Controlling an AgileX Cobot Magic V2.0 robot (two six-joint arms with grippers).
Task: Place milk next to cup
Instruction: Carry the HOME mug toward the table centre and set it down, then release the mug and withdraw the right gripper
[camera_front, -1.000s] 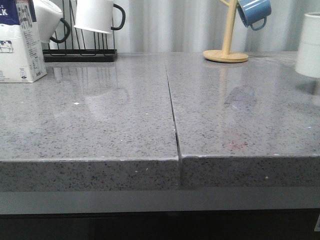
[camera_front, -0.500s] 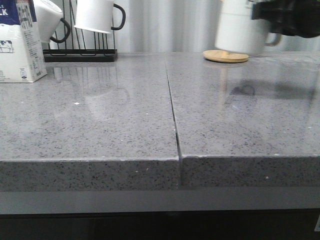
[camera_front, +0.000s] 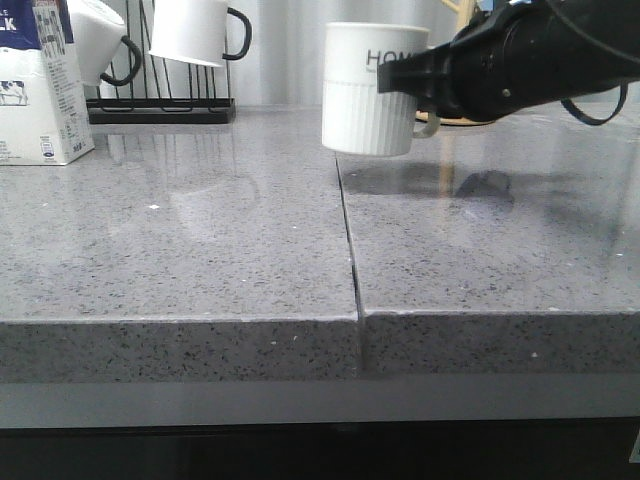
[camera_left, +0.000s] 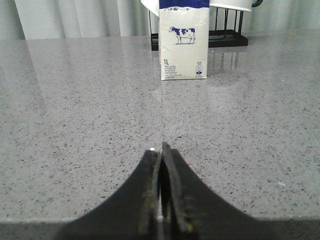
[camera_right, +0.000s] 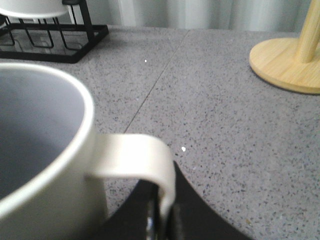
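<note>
The cup (camera_front: 375, 88), a white mug with black "HOME" lettering and a ribbed lower half, hangs just above the counter seam at the middle back. My right gripper (camera_front: 428, 100) is shut on its white handle (camera_right: 150, 162); the mug's rim fills the lower left of the right wrist view (camera_right: 45, 130). The milk (camera_front: 38, 85), a white carton with a dark blue top and a cow picture, stands upright at the far left back. It also shows in the left wrist view (camera_left: 183, 42), well ahead of my left gripper (camera_left: 160, 155), which is shut and empty low over the counter.
A black wire rack (camera_front: 160, 105) with white black-handled mugs (camera_front: 195, 30) stands behind the milk. A round wooden mug-stand base (camera_right: 287, 62) sits at the back right, partly hidden by my right arm. A seam (camera_front: 347, 240) splits the grey speckled counter.
My right arm has carried the cup from the far right leftward to the counter's middle. The milk and left gripper have not moved.
</note>
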